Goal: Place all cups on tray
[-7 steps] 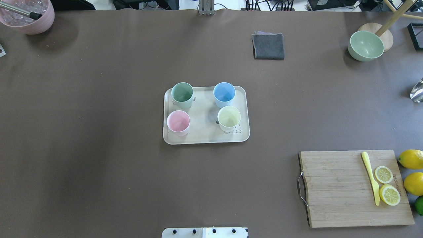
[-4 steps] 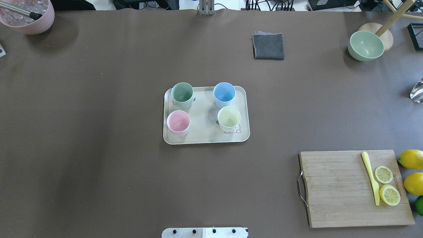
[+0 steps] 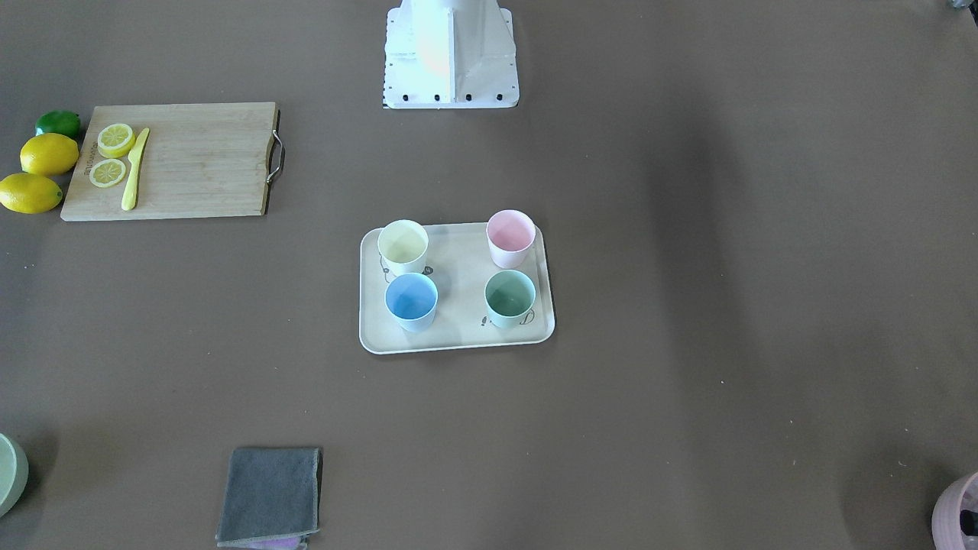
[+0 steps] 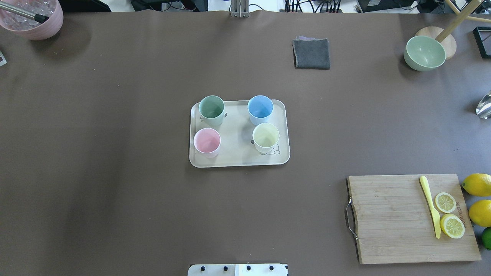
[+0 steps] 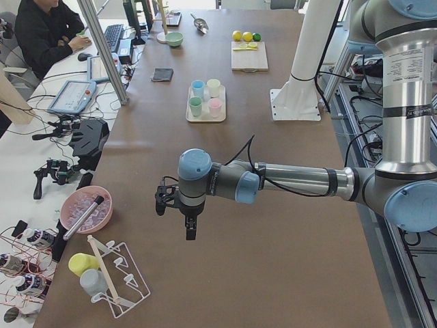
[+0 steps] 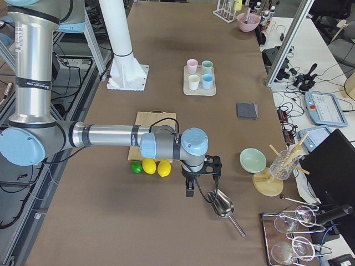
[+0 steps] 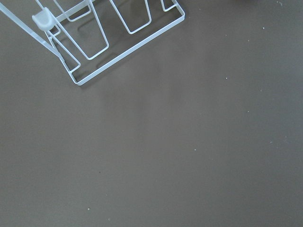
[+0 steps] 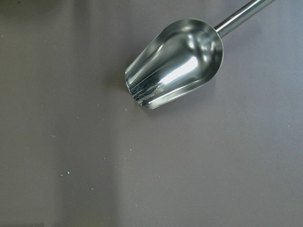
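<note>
The cream tray lies at the table's middle. Four cups stand upright on it: mint green, light blue, pink and pale yellow. The front-facing view shows the tray with the same cups. Neither arm is over the tray. My left gripper shows only in the exterior left view, far off at the table's left end; I cannot tell whether it is open. My right gripper shows only in the exterior right view, at the table's right end; I cannot tell its state either.
A wooden cutting board with a yellow knife and lemon slices lies front right, with lemons beside it. A grey cloth, a green bowl and a pink pot stand at the back. A metal scoop lies under the right wrist, a wire rack under the left.
</note>
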### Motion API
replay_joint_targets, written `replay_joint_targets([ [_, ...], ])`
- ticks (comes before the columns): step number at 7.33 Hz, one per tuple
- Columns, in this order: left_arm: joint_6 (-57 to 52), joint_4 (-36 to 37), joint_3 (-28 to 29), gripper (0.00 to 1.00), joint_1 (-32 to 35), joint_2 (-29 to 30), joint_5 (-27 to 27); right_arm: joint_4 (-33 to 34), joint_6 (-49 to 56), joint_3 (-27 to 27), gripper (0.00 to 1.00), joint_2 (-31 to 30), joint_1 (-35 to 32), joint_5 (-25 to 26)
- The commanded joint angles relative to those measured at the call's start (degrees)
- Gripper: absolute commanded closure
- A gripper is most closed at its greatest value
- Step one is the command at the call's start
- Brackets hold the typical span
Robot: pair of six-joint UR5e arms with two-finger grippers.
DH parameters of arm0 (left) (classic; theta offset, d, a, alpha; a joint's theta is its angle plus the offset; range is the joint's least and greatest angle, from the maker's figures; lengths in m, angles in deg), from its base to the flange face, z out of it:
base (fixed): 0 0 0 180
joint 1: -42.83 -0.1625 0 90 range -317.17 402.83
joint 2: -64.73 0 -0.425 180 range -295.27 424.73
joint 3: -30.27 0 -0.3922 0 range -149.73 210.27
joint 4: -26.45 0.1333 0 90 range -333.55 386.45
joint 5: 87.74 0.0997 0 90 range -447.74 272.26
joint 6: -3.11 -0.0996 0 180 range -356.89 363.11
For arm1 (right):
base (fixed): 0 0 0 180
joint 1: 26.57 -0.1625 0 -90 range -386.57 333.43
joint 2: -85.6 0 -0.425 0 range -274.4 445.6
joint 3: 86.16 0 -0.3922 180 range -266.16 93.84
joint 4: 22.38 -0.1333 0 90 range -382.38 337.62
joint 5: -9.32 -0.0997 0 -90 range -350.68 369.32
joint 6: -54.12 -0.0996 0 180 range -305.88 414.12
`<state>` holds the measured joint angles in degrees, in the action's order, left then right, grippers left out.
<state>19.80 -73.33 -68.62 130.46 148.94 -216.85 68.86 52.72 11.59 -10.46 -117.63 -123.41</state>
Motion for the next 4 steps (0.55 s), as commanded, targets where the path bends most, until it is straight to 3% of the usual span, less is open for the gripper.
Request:
replay_joint_targets([
  [1,0.01,-0.07,-0.07,0.02,0.00,0.07,0.00,-0.10,-0.01,0.16,0.00,-0.01,0.00,-0.07],
  [4,0.01,-0.07,-0.24,0.02,0.00,0.07,0.00,-0.10,-0.01,0.42,0.00,0.08,0.00,-0.16],
])
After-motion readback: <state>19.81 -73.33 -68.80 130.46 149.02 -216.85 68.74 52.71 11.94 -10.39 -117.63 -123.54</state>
